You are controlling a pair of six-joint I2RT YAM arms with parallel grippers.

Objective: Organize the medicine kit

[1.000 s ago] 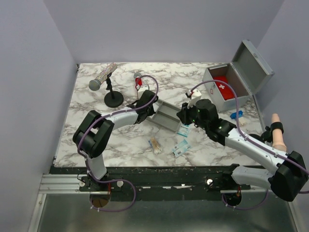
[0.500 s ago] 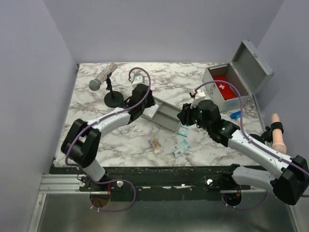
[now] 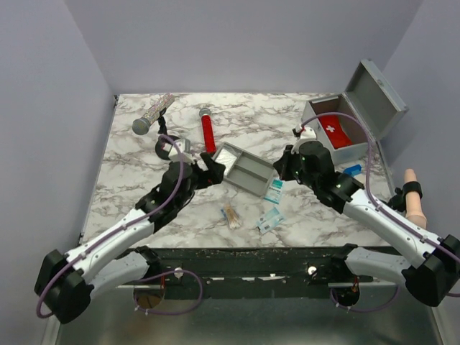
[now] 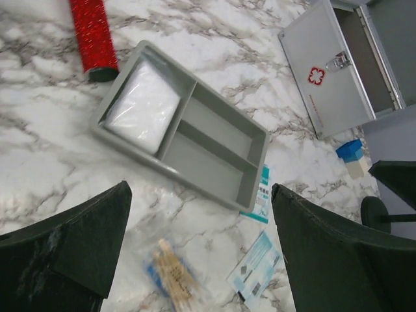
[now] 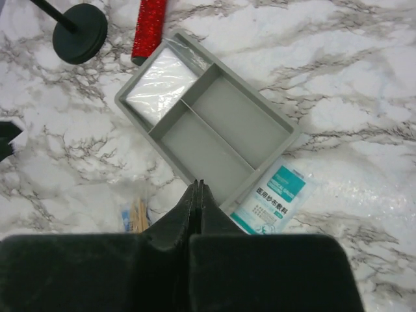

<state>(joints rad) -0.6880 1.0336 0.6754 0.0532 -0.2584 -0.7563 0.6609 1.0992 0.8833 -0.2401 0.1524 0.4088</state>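
The medicine kit [image 3: 338, 144] stands open at the back right, lid [image 3: 377, 93] raised, a red white-cross pouch [image 3: 329, 130] inside. In the left wrist view the kit [image 4: 338, 91] shows its red mark. Its grey divided tray [image 3: 248, 171] [image 4: 214, 140] [image 5: 221, 130] lies mid-table with a white packet [image 3: 224, 153] [image 4: 143, 105] [image 5: 161, 88] in one end compartment. My left gripper [image 3: 208, 169] [image 4: 200, 192] hangs open and empty just left of the tray. My right gripper [image 3: 282, 169] [image 5: 198, 184] is shut and empty over the tray's near right edge.
A red tube [image 3: 208, 133] [image 4: 93, 32] lies behind the tray. Teal-and-white packets [image 3: 274, 190] [image 3: 270, 220] [image 5: 276, 198] and a swab packet [image 3: 231, 214] [image 4: 172, 276] lie in front. A small blue item [image 3: 352, 170] sits near the kit. A microphone stand [image 3: 169, 147] stands back left.
My left gripper opened and drew back toward the near left, leaving the red tube lying on the table. My right gripper closed and shifted slightly right.
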